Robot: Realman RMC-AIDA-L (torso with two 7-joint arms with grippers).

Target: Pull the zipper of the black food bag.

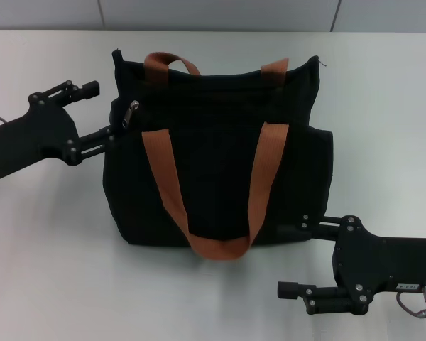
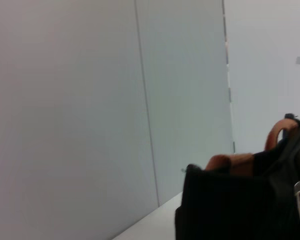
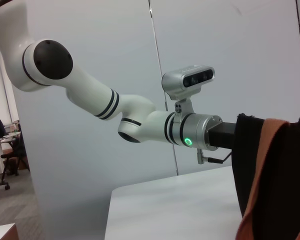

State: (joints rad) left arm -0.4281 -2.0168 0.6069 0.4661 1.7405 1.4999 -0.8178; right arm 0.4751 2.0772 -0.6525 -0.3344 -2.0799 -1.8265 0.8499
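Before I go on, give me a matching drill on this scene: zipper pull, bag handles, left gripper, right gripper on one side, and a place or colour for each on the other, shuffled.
Things:
1. zipper
2. strap handles
3. left gripper
4. right gripper

Descriptions:
A. rust-brown
B. silver, at the upper edge of the black food bag, on the robot's left end
C. at the bag's lower corner on the robot's right
D. beside the bag's upper left end, close to the pull

Pairs: 1-B, 2-A, 3-D, 4-C
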